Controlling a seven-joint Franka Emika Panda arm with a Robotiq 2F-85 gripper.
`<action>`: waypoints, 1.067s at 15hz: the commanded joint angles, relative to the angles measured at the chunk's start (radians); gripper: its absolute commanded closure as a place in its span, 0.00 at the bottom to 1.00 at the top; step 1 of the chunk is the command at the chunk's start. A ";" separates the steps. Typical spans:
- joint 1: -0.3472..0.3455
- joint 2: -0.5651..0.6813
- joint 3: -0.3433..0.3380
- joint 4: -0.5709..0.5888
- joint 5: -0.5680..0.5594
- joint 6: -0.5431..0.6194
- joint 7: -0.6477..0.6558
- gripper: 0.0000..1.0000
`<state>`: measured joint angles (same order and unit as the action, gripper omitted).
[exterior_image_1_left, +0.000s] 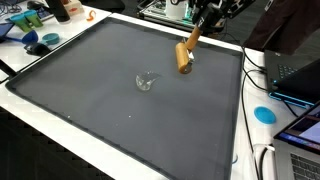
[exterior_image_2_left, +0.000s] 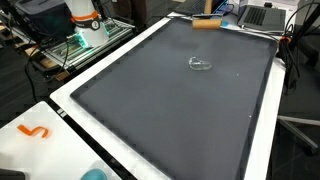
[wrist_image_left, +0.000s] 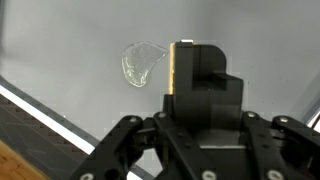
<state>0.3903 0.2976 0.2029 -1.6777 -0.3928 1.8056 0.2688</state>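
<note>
- A tan wooden roller with a wooden handle (exterior_image_1_left: 184, 60) is being gripped by the hand (exterior_image_1_left: 191, 40). The fingers are being pressed against its sides, closed down to the handle's width and no further.
- The roller is being held tilted over the far part of a large dark grey mat (exterior_image_1_left: 90, 110), which is being carried by a white bench (exterior_image_1_left: 50, 135). Its lower end is being shown well above the mat, not touching it.
- A small clear, crumpled-looking piece, seemingly plastic (exterior_image_1_left: 146, 81), is being shown lying alone near the middle of the mat, apart from the roller. In the wrist view it (wrist_image_left: 140, 63) is being seen just beside the roller's tan edge (wrist_image_left: 174, 68), past the hand.
- As a judgement, the step in hand is being read as carrying the gripped roller high over the mat, on the clear piece's side of it.
- Any further move is being judged to call for a firm grip, so that the tilted roller is not being let slip. A steady height is also being called for, since the light clear piece could easily be shoved or flicked away.
</note>
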 joint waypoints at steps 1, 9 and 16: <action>0.006 0.005 0.002 0.017 -0.021 -0.022 0.014 0.76; -0.005 0.009 -0.002 0.040 -0.007 -0.022 -0.002 0.76; -0.033 0.017 -0.008 0.088 0.023 -0.018 -0.043 0.76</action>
<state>0.3710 0.3086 0.1984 -1.6226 -0.3889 1.8056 0.2562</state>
